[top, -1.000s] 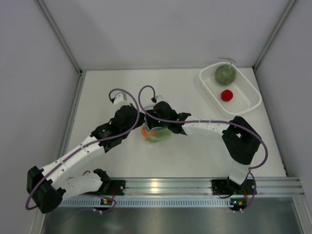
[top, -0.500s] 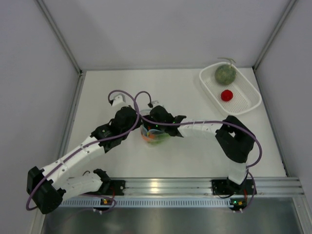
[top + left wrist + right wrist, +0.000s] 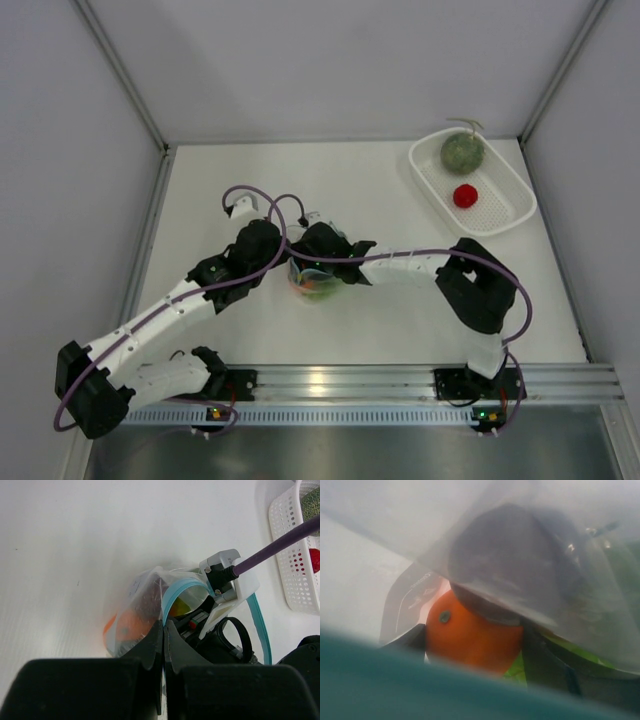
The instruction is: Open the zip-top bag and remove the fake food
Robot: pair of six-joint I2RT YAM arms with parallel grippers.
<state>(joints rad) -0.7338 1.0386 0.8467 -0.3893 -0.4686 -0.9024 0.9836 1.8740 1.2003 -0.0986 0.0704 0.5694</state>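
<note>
The small, crinkly, clear plastic zip-top bag with a light blue zip strip (image 3: pixel 142 592) lies mid-surface (image 3: pixel 350 180) between the arms. It holds an orange ball (image 3: pixel 470 630), a dark rounded piece (image 3: pixel 515 565) and something bright green (image 3: pixel 516 674). The left gripper (image 3: pixel 163 630) is pinched tight on the bag's rim. The right gripper (image 3: pixel 472 647) is inside the bag, with its jaws either side of the orange ball. Whether they actually press it is unclear, as film blurs that view. At the far right, a white perforated plastic basket (image 3: pixel 495 205) holds a grey-green round melon (image 3: pixel 463 152) and a red ball (image 3: pixel 465 196).

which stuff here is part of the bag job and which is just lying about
Job: zip-top bag, orange ball inside it.
Lying about: white perforated basket holding the toy melon and red ball, aluminium rail.
</note>
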